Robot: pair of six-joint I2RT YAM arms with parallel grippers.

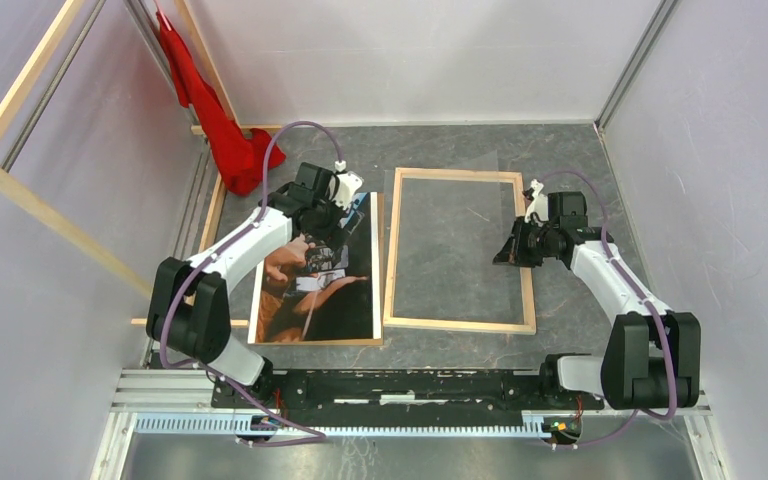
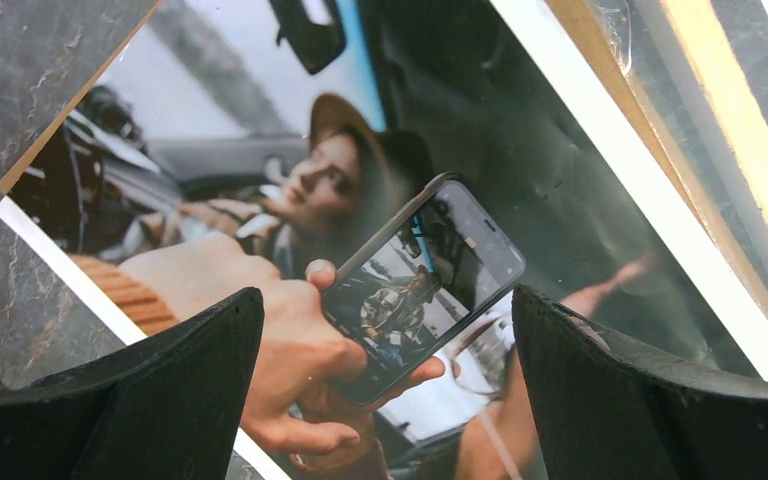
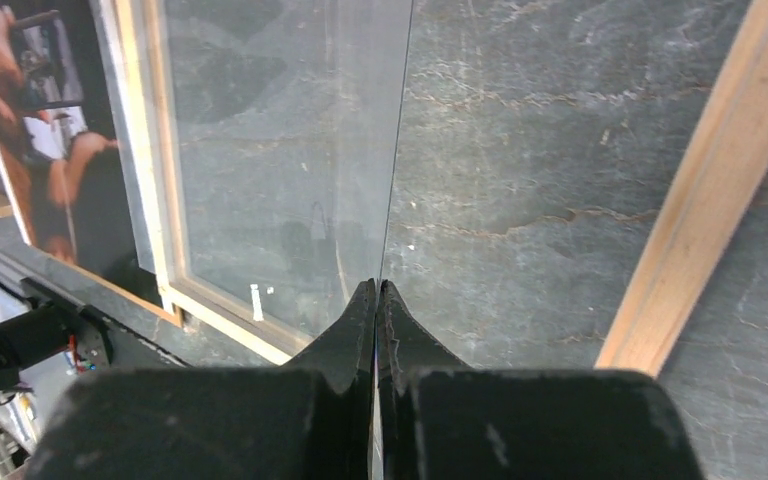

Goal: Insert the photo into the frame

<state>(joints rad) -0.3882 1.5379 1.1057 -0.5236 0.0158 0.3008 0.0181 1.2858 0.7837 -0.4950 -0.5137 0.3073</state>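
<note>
Photo (image 1: 335,295) is flat on the counter (image 1: 570,150) just left of the frame (image 1: 460,325), right under the left hand (image 1: 320,243), which is spread wide. Right hand (image 1: 509,256) pinches a clear sheet (image 3: 270,150) over the frame.

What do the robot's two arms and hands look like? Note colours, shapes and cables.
The left arm and right arm match: white links between bulky black joints, with a purple cable looping alongside. The left hand and right hand each have two matte black, wedge-shaped fingers.
</note>
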